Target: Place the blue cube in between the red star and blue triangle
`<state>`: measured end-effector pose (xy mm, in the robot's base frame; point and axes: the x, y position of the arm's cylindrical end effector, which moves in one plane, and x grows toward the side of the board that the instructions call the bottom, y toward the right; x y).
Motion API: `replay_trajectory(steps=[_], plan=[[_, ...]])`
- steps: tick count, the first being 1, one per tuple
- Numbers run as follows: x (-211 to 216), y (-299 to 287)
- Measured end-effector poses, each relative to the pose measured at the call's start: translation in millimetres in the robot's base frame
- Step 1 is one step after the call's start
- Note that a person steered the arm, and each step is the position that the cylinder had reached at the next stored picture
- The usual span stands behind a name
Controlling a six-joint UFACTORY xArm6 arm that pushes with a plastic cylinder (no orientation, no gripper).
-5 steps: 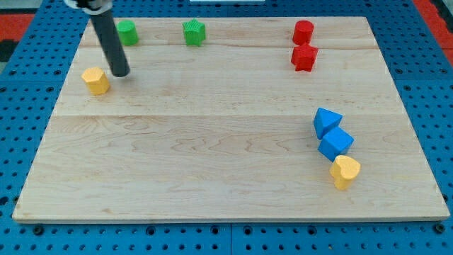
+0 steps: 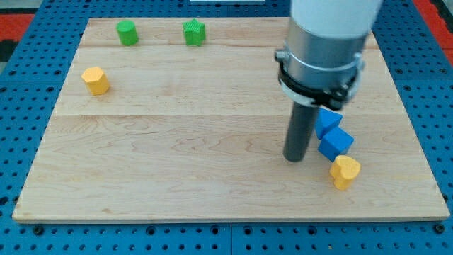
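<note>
A pale wooden board [image 2: 177,142] lies on a blue perforated base [image 2: 21,92], with a red patch at the view's top corners. There's my tip [image 2: 295,157], planted on the board just to the view's left of the blue cube [image 2: 335,144] — no jaws here, only a plain rod. The cube sits touching the blue triangle [image 2: 327,121] above and a yellow heart-shaped block [image 2: 345,172] below. The arm's grey body hides the red blocks. Far left, a yellow block [image 2: 95,80]; along the top, a green round block [image 2: 127,32] and a green star-like block [image 2: 193,32].
</note>
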<state>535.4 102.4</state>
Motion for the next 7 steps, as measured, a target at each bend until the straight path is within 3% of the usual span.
replay_trajectory(steps=[4, 7], plan=[[-6.1, 54.3], [-64.9, 55.5]])
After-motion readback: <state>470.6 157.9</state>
